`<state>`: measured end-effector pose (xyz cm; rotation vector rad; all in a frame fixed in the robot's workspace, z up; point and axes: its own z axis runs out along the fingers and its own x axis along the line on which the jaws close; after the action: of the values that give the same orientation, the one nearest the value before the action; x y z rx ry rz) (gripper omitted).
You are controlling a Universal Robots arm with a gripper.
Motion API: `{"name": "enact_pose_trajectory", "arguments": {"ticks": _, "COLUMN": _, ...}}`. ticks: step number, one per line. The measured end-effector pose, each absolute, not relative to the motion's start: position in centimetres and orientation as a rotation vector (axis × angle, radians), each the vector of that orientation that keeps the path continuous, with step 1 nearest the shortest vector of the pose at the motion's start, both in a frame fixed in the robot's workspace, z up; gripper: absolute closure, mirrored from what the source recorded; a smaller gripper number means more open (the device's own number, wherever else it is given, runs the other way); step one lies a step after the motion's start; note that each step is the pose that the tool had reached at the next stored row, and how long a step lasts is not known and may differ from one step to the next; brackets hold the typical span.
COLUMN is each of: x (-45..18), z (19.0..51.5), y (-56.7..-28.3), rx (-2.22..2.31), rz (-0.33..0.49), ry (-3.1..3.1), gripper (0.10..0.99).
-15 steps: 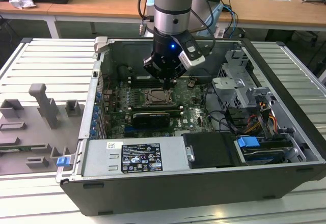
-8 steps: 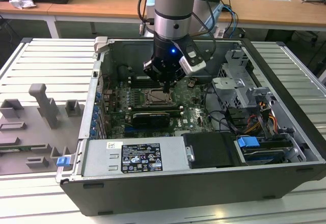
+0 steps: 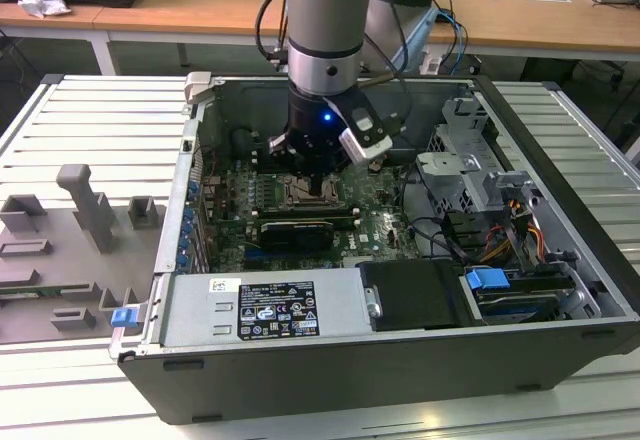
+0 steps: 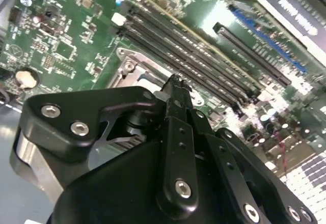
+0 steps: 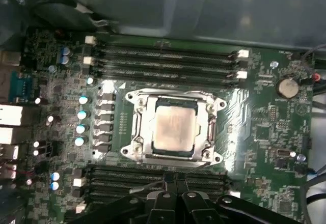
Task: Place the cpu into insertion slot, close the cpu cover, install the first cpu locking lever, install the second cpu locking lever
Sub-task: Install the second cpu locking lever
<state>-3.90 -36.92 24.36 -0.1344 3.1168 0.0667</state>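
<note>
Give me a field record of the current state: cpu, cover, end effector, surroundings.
cpu: pale metal top, seated in the insertion slot
cpu cover: silver frame lying flat around the cpu
end effector: beside the socket's edge, over the memory slots; fingers together, holding nothing visible
arm: reaches down into the open computer case over the motherboard
other: graphics card beside the socket, exterior view

Arm (image 3: 325,20) vertical, wrist pointing straight down; claw (image 5: 174,179) low, fingers (image 4: 175,99) pressed tog, nothing held.
</note>
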Motion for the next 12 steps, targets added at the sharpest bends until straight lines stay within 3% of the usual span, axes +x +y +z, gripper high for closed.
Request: {"name": "enact_pose_trajectory", "arguments": {"ticks": 12, "x": -6.2, "z": 21.9, "y": -37.4, "rx": -0.156, "rz": 0.102, "ry": 3.114, "gripper": 0.980}}
